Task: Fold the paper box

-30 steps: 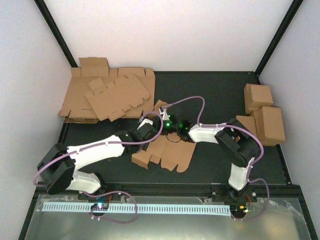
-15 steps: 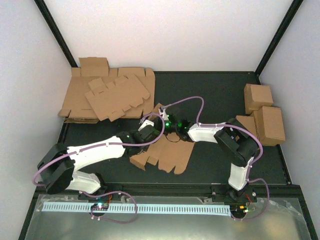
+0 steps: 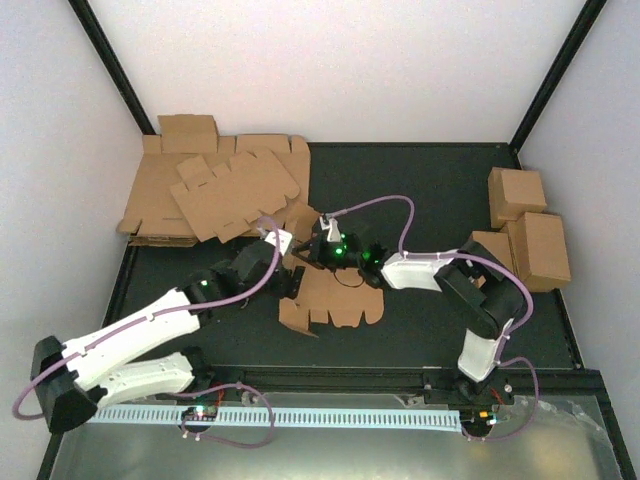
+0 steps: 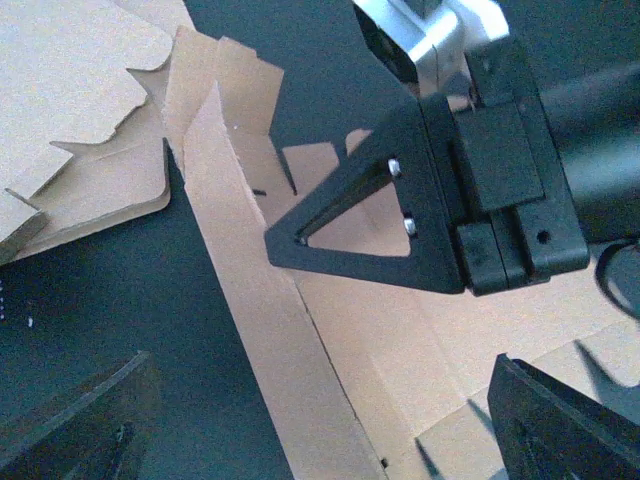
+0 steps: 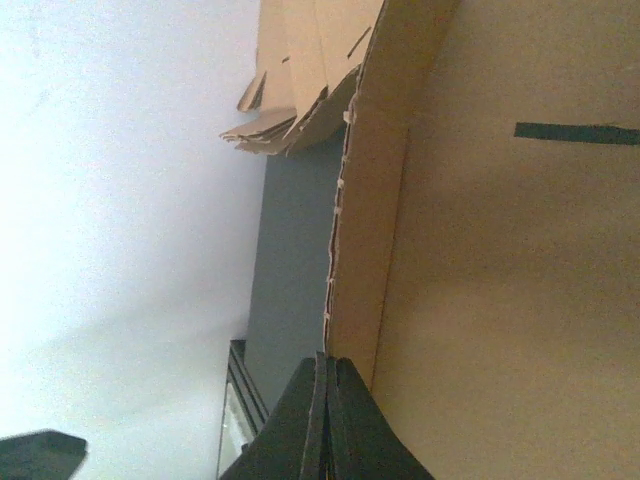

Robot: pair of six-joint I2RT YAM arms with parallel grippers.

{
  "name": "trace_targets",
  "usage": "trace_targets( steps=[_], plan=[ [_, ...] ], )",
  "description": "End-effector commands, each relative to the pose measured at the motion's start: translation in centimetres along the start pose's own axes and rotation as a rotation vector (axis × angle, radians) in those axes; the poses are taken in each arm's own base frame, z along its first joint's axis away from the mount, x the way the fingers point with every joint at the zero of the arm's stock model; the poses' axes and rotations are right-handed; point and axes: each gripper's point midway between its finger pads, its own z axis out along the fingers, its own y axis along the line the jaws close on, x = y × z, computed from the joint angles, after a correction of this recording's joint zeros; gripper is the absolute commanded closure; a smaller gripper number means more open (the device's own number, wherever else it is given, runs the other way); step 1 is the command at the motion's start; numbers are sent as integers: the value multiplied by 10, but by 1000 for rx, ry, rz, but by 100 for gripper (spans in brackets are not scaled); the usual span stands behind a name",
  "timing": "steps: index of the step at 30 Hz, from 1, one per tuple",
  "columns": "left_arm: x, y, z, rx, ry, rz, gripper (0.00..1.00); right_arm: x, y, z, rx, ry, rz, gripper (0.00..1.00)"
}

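Though unclear whether pinching or bracing, holds right end effector (image 5: 326, 372) closed at the upturned wall of the paper box (image 3: 340, 300) on the counter (image 3: 430, 200), probably to keep the crease standing, with left end effector (image 4: 320, 362) spread apart.

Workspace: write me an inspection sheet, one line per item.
Surface: dark table.
Job's things: paper box lies mid-table, mostly flat, one long flap raised.
Clutter: stack of blanks at far left; folded boxes at the right edge.
Grippers: left gripper open at the box; right gripper shut at the raised flap's edge.
Cables: purple cables loop along both arms; no snag seen.
Surroundings: white walls, black frame posts.
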Motion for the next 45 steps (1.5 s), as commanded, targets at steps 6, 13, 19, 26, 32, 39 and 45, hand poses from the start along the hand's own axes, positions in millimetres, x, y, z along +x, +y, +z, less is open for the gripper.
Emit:
trace_targets(
  steps=[6,13,19,26,32,39,45],
  plan=[
    [-29,7,-34,166,-70,-178,1,2,32,-20,-126,-31,-36,98],
    [-28,19,-27,214,-5,-331,1,4,50,-41,-234,-75,-65,98],
    [-34,10,-32,326,-13,-375,1,6,52,-49,-269,-87,-66,98],
    [-31,2,-32,406,-16,-368,1,6,50,-54,-276,-97,-70,98],
    [-26,-8,-25,456,23,-349,1,6,52,-57,-295,-102,-66,98],
    [-17,-3,-12,454,72,-427,1,6,51,-58,-299,-104,-64,98],
    [-3,-19,-3,533,176,-422,1,6,49,-58,-291,-107,-66,98]
  ],
)
